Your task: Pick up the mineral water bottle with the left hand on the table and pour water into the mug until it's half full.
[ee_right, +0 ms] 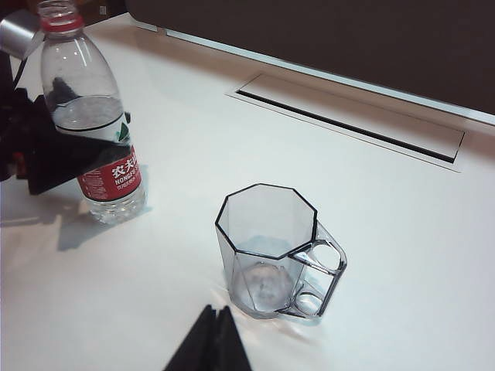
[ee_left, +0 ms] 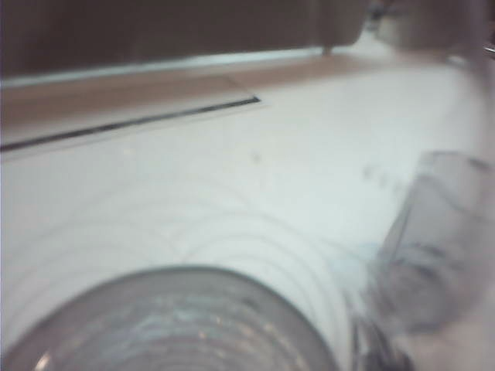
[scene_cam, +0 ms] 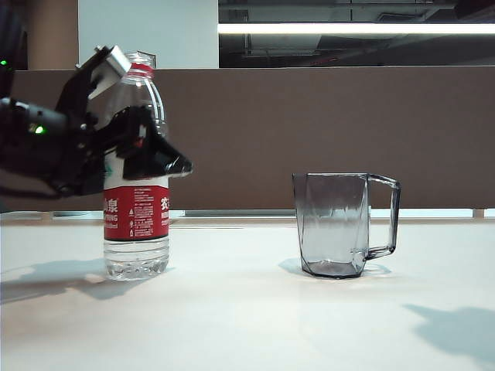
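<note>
White table (scene_cam: 247, 325), claws (scene_cam: 143, 116) (ee_right: 209, 340) apart

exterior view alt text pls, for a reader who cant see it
The left gripper, black, jaws open, straddles a tall clear ribbed plastic water bottle with a red label, standing capless on the white table. An empty smoky-grey faceted mug stands apart to its right.
</note>
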Robot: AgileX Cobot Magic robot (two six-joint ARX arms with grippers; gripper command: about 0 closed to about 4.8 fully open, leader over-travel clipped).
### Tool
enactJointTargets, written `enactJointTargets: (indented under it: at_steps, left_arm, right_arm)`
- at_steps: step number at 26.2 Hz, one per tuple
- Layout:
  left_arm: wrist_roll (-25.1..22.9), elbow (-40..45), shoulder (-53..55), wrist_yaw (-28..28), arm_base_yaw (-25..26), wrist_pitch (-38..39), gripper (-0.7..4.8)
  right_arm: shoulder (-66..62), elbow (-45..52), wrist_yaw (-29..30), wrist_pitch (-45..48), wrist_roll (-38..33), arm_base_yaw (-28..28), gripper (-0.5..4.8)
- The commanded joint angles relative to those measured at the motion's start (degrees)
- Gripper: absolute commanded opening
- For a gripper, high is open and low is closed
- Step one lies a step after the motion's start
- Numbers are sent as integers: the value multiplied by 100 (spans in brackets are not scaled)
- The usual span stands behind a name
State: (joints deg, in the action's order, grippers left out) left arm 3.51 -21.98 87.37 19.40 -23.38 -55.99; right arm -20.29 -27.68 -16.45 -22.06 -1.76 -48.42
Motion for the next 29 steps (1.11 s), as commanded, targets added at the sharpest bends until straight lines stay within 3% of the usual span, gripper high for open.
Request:
enactJointTargets:
  at_steps: [1,11,29]
  left_arm:
    - [68,317,-15,-15,-2,-398,479]
    - [138,439,-7,-160,-4,-970,479]
    - [105,190,358,-170,-4,-988,479]
  right_arm:
    - [2,-37,7,85,-17,0,-2]
    - [2,-37,7,85,-17,-2,-2]
    - [4,-37,7,85,-17,-2,-2]
